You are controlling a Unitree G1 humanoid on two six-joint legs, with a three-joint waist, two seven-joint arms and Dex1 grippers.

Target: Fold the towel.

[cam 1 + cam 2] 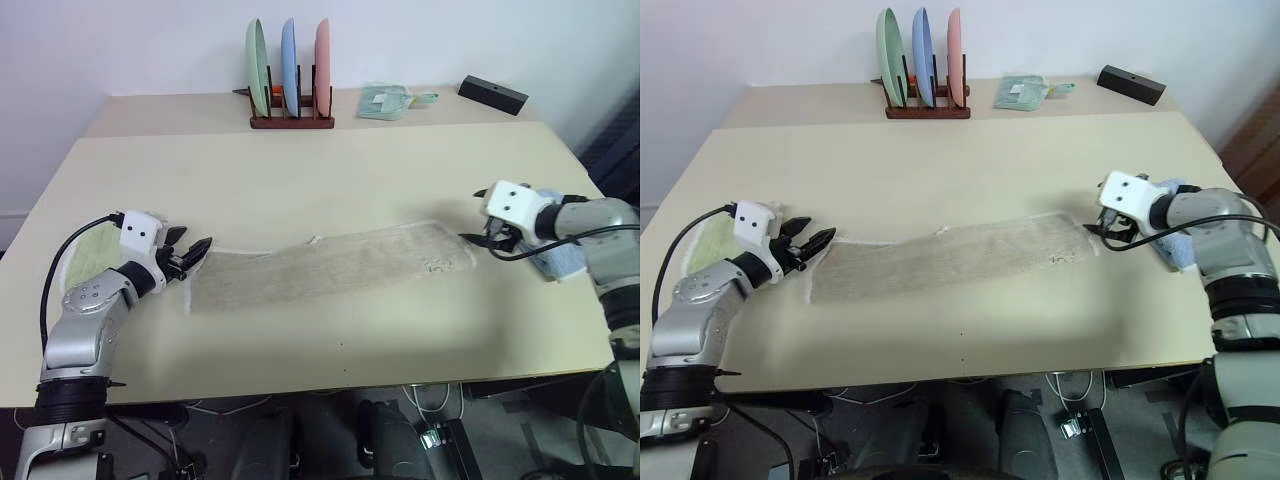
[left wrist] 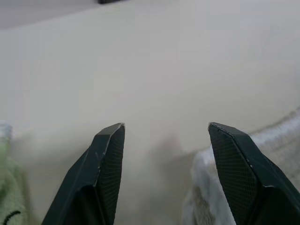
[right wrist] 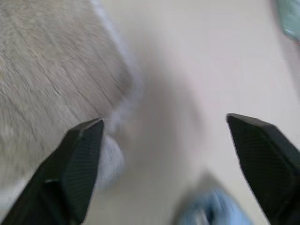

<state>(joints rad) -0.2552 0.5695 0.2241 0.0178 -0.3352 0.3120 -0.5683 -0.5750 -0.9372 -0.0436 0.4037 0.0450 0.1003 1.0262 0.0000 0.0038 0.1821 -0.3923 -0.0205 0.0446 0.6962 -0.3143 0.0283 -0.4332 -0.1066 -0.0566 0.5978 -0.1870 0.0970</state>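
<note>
Lying stretched in a long band across the worktop (image 1: 300, 180), the towel (image 1: 330, 265) has the left tool (image 1: 192, 254) and right tool (image 1: 478, 238) released at its opposite ends. A fresh grab could miss the thin edge. The right wrist view shows the white piping beside one finger (image 3: 70, 168).

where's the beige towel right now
The beige towel lies as a long strip across the middle of the table, stretched between the open left gripper and the open right gripper, well in front of the plate rack.
</note>
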